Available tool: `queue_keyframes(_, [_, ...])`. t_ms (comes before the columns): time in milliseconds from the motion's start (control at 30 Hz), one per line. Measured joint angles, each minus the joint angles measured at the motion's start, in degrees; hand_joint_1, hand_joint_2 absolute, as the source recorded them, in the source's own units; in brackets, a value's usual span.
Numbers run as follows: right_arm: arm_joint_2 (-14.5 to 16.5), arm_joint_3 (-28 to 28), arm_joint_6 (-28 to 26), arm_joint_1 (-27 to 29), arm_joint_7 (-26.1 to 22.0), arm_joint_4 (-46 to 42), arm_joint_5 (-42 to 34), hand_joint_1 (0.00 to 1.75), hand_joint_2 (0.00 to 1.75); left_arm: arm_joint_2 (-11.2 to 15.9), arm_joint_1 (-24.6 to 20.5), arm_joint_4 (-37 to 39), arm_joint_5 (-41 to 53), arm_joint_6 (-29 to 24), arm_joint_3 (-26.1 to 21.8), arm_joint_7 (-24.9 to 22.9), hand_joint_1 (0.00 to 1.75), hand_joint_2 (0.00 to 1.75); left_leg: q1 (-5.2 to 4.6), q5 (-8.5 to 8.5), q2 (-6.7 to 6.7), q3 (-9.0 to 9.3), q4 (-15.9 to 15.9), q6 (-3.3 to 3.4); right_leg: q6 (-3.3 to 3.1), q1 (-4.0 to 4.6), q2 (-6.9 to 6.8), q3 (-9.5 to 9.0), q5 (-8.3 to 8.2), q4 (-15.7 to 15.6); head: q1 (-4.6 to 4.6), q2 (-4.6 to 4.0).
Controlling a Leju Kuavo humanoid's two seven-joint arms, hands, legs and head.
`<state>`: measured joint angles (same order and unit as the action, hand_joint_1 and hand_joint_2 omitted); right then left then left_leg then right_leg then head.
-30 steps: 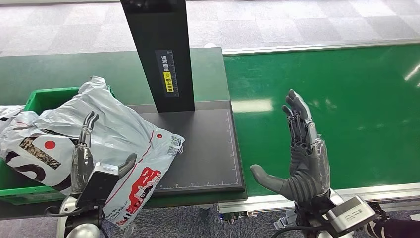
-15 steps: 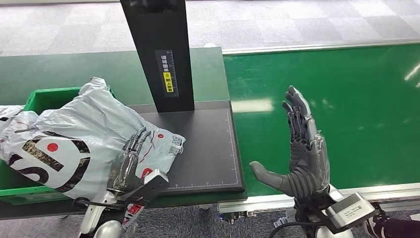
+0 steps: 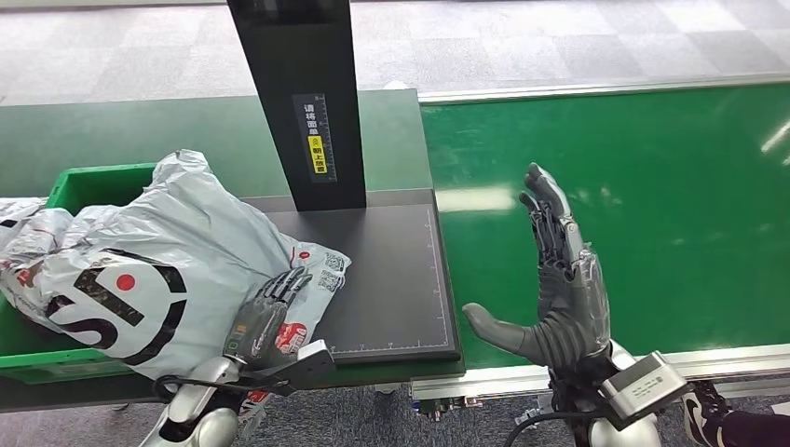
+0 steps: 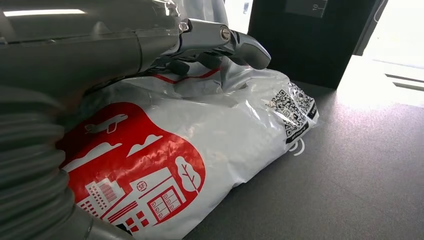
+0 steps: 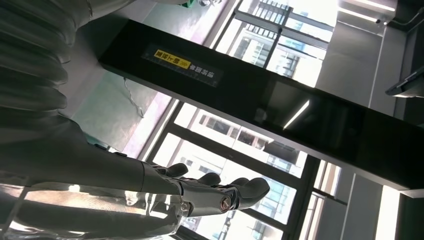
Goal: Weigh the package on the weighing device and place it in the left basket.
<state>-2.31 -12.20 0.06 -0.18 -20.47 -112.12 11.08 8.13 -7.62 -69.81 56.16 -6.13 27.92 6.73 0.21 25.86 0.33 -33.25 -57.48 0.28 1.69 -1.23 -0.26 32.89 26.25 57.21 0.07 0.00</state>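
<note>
Lower left of frame: left hand [image 3: 265, 317] lies flat on the package [image 3: 158, 270], no grip, bag half on scale [image 3: 391, 279], half over green basket [image 3: 84, 186]. Right hand [image 3: 559, 289] open, idle. Likely basket step; next needs a leftward shove.

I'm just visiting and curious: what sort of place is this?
Probably a parcel-sorting station: a green conveyor belt, a black weighing platform with an upright post, and a grey courier bag lying half across a green basket.
</note>
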Motion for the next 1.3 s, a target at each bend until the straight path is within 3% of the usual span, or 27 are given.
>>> queue_keyframes(267, [-0.01, 0.0, 0.48, -0.36, 0.18, 0.47, 0.11, 0.0, 1.75, 1.5, -2.39, 1.14, -0.55, 0.52, 2.45, 0.04, 0.03, 1.75, 0.0, -0.01, -0.02, 0.16, 0.0, 0.0, 0.0, 0.0, -0.01, -0.16, 0.0, 0.0, -0.01, 0.0])
queue_keyframes(400, [-0.01, 0.0, 0.53, -0.36, 0.14, 0.49, 0.11, 0.0, 1.75, 2.06, -2.91, 1.26, -0.89, 0.45, 3.33, 0.11, 0.45, 1.75, 0.0, -0.02, -0.02, 0.18, 0.0, 0.0, 0.0, 0.0, -0.01, -0.17, -0.01, 0.0, 0.0, 0.0])
queue_keyframes(433, [-0.01, 0.0, 0.53, -0.36, 0.14, 0.49, 0.11, 0.0, 1.75, 2.08, -2.92, 1.26, -0.89, 0.44, 3.36, 0.11, 0.45, 1.75, 0.0, -0.02, -0.02, 0.18, 0.0, 0.0, 0.0, 0.0, -0.01, -0.17, -0.01, 0.0, 0.0, 0.0])
queue_keyframes(567, [-0.01, 0.0, 0.53, -0.32, 0.03, 0.48, 0.3, 0.0, 1.75, 2.86, -3.53, 1.31, -0.9, 0.6, 4.16, 0.11, 1.73, 1.75, 0.0, -0.02, -0.02, 0.18, 0.0, 0.0, 0.0, 0.0, -0.01, -0.16, 0.0, 0.0, -0.01, 0.0])
queue_keyframes(1000, [0.02, 0.01, 1.27, -0.27, -0.49, 0.44, 2.07, 0.0, 1.75, 4.56, -5.4, 1.59, -0.49, 0.66, 6.2, -0.54, 1.75, 1.75, 0.0, -0.02, -0.01, 0.17, 0.0, 0.0, 0.0, 0.0, 0.0, -0.15, 0.0, 0.01, 0.0, 0.0])
queue_keyframes(1300, [0.45, 0.02, 1.62, -0.28, -0.49, 0.29, 2.86, 0.0, 1.75, 4.75, -5.4, 0.32, 0.21, -2.75, 6.36, -0.69, 1.75, 1.75, 0.0, -0.02, -0.01, 0.16, 0.0, 0.0, 0.0, 0.0, 0.0, -0.14, 0.0, 0.01, -0.01, 0.0])
